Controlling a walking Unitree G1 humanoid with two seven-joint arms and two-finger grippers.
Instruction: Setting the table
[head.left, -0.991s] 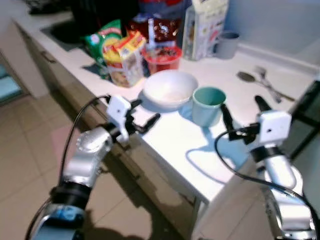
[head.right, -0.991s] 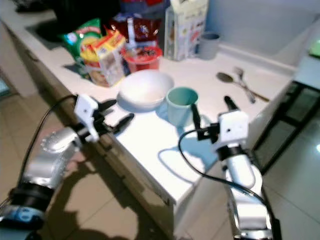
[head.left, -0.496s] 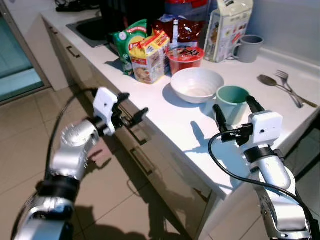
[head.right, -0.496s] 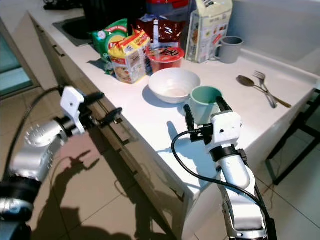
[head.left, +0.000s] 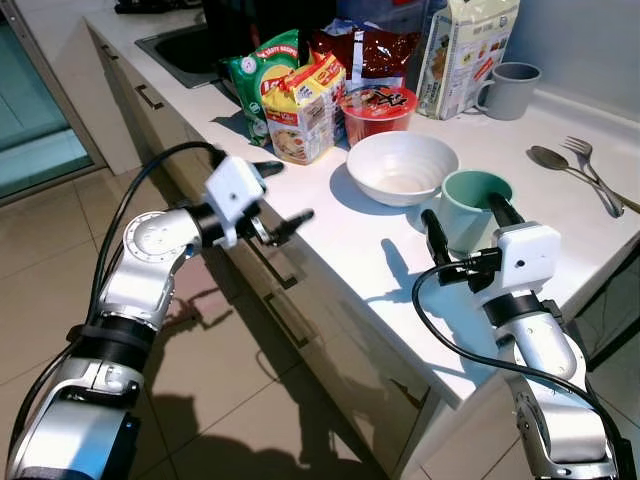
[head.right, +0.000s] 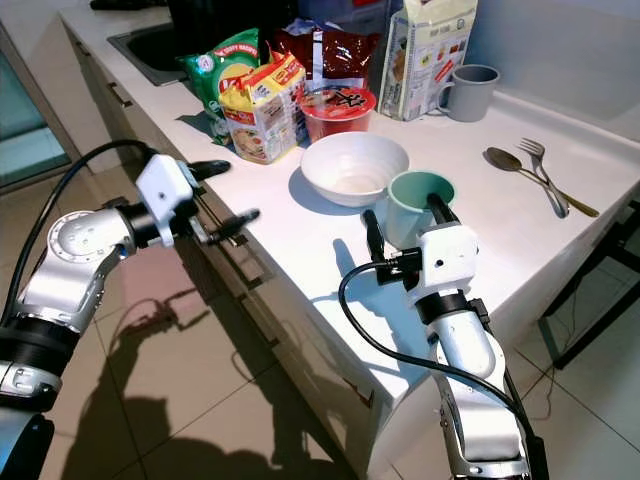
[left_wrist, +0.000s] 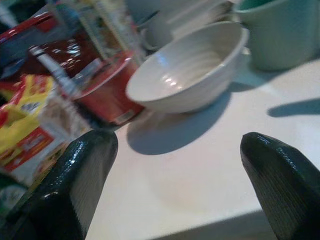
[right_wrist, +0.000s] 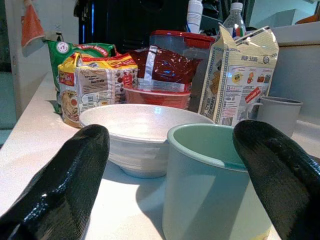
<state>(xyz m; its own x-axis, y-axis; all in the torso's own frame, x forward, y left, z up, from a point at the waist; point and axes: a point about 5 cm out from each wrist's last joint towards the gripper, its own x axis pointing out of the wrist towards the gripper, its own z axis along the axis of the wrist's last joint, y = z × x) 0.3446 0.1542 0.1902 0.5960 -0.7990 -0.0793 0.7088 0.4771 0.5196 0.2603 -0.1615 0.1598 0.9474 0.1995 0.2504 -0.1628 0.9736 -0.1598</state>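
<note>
Round glossy bowl, matte mint cup

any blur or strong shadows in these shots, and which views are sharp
Left wrist view is soft: the white bowl and packets behind look smeared. Right wrist view is crisp on the teal cup, its near fingers blurred. Both eye views are sharp, with hard shadows of the right gripper on the counter.

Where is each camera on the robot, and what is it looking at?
Head eyes: look down at the white counter, showing both silver arms.
Left wrist: sits behind the open left hand, facing the white bowl.
Right wrist: sits behind the open right hand, facing the green cup.
Shared: bowl and cup appear in all views.
</note>
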